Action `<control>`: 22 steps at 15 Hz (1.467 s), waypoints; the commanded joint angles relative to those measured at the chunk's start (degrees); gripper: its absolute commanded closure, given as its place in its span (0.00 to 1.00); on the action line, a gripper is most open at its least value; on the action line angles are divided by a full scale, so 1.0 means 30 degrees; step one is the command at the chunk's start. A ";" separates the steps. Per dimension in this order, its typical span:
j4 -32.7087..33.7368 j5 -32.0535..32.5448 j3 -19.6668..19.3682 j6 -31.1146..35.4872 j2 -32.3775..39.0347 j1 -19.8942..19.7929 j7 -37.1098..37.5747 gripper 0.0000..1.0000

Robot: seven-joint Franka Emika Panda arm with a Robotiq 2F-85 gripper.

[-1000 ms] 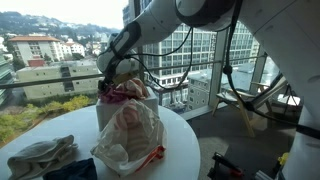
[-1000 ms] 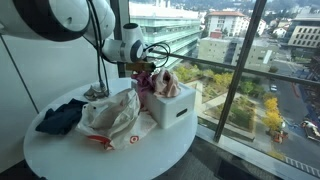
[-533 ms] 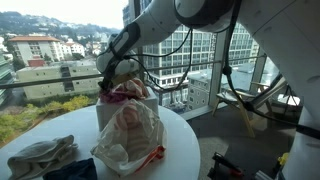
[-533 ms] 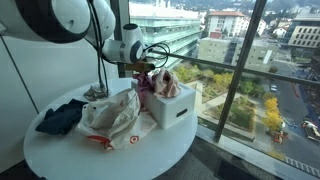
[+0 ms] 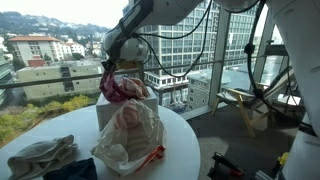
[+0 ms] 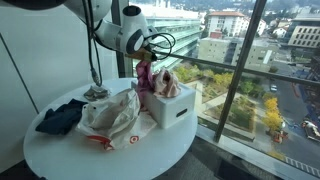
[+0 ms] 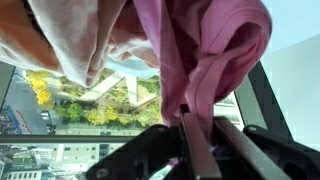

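Your pincer (image 6: pixel 143 58) hangs directly above the white box (image 6: pixel 178 108), clenched on a fold of the pink garment (image 6: pixel 146 80). In the wrist view the cloth crowds the fingertips, so the bite looks narrow, though I can't be sure how much fabric is caught. The garment drops straight down from the pincer, long axis vertical, its lower end at the box's rim among the other clothes (image 6: pixel 168 82) heaped there. The plastic bag (image 6: pixel 110 112) slumps against the box's side.
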State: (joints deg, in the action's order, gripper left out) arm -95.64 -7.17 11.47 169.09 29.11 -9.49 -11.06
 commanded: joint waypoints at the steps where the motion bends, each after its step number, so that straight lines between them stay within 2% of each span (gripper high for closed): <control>1: -0.4103 -0.2553 0.3109 0.2390 -0.3828 -0.2833 -0.1831 0.97; 7: -0.6857 -0.7343 0.8339 0.4609 -0.8273 -0.7111 -0.4231 0.97; 10: -0.7130 -1.0813 0.9800 0.3913 -1.0495 -0.8179 -0.5561 0.97; 12: -0.7435 -1.3241 0.9563 0.3779 -1.2058 -0.7834 -0.6871 0.97; 14: -0.8033 -1.5493 0.8670 0.3429 -1.3648 -0.7015 -0.8180 0.97; 16: -0.9332 -1.7367 0.7628 0.2074 -1.5561 -0.6379 -0.9173 0.97; 19: -1.2213 -1.8538 0.6198 -0.0721 -1.8467 -0.5881 -0.9842 0.97; 22: -1.4633 -1.8492 0.5106 -0.2682 -2.0738 -0.5511 -1.0192 0.97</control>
State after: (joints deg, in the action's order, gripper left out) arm -131.70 -61.12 30.10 165.61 -24.36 -27.86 -39.83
